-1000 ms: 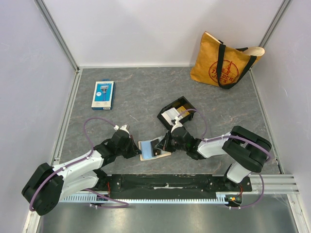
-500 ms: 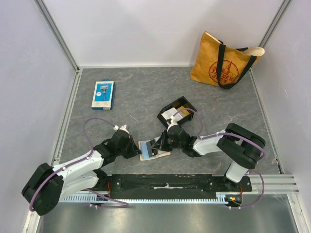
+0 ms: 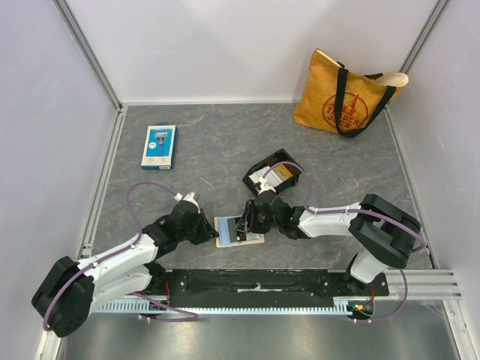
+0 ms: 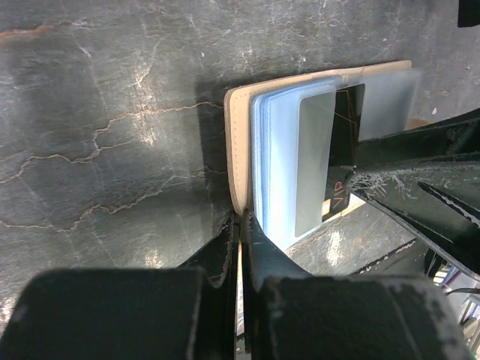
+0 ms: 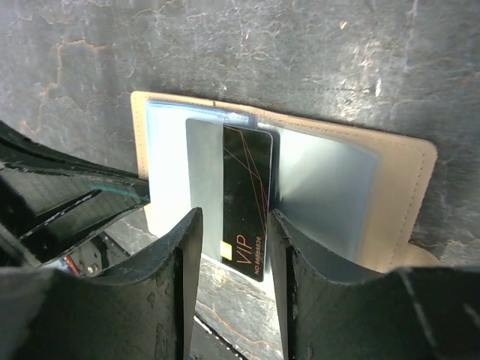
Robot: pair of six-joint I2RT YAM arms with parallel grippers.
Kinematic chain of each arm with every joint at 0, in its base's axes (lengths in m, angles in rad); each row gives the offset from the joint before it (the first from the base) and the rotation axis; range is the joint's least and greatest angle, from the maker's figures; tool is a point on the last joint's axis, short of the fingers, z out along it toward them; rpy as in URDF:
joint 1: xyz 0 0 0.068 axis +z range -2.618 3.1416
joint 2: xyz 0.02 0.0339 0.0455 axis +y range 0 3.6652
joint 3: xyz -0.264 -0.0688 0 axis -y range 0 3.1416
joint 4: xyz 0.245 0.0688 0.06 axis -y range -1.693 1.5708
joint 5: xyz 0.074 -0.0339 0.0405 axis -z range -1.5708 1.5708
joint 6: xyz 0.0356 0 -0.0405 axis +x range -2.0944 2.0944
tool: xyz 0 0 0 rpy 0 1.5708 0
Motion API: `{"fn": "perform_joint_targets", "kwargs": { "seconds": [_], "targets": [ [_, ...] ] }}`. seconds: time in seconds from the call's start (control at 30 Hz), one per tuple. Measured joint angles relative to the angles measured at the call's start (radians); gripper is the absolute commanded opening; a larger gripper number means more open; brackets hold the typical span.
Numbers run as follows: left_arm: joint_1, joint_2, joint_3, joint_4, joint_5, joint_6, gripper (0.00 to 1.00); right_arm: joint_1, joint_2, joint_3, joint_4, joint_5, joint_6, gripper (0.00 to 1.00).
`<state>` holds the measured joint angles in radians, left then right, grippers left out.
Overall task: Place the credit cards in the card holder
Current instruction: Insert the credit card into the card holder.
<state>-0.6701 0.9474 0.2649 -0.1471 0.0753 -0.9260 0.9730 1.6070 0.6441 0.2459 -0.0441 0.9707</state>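
- While the left tool (image 4: 240, 221) pinches the near edge of the tan card holder (image 4: 238, 150), shut tight on it, what is the right tool (image 5: 235, 216) doing?
- Its two fingers stand part way apart, one on each side of the black card (image 5: 247, 199). I think they are not squeezing it. That card sticks half out of a clear pocket, its other half looking grey through it.
- How should the black card be handled?
- It looks thin, stiff, light and slippery. I would push its short end, or hold its long edges, so it slides in straight. The card holder looks soft and lies open on the surface (image 3: 210, 142) between the two tools, so it needs pinning down.
- What is farther away?
- A small black tray (image 3: 279, 154) has more cards in it, a white card (image 3: 261, 178) and a gold card (image 3: 283, 173). Past that lie a blue and white package (image 3: 159, 145) and a yellow bag (image 3: 345, 94).
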Motion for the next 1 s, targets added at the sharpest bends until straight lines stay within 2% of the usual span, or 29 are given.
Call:
{"fn": "perform_joint_targets", "kwargs": {
  "seconds": [0.23, 0.57, 0.8, 0.87, 1.0],
  "targets": [
    [0.0, -0.024, -0.007, -0.001, 0.001, 0.001, 0.02, 0.016, 0.001, 0.044, -0.086, 0.03, -0.045, 0.47],
    [0.0, -0.023, -0.013, 0.001, 0.002, 0.001, 0.02, 0.045, 0.046, 0.088, -0.077, 0.0, -0.075, 0.41],
    [0.0, -0.009, -0.014, 0.005, 0.002, 0.001, 0.02, 0.046, 0.067, 0.117, -0.072, -0.015, -0.101, 0.3],
    [0.0, -0.006, -0.014, 0.006, 0.002, 0.002, 0.02, 0.046, 0.075, 0.117, -0.067, -0.021, -0.102, 0.3],
    [0.0, -0.008, -0.014, 0.006, 0.002, 0.008, 0.02, 0.046, 0.077, 0.118, -0.068, -0.021, -0.109, 0.38]
  ]
}}
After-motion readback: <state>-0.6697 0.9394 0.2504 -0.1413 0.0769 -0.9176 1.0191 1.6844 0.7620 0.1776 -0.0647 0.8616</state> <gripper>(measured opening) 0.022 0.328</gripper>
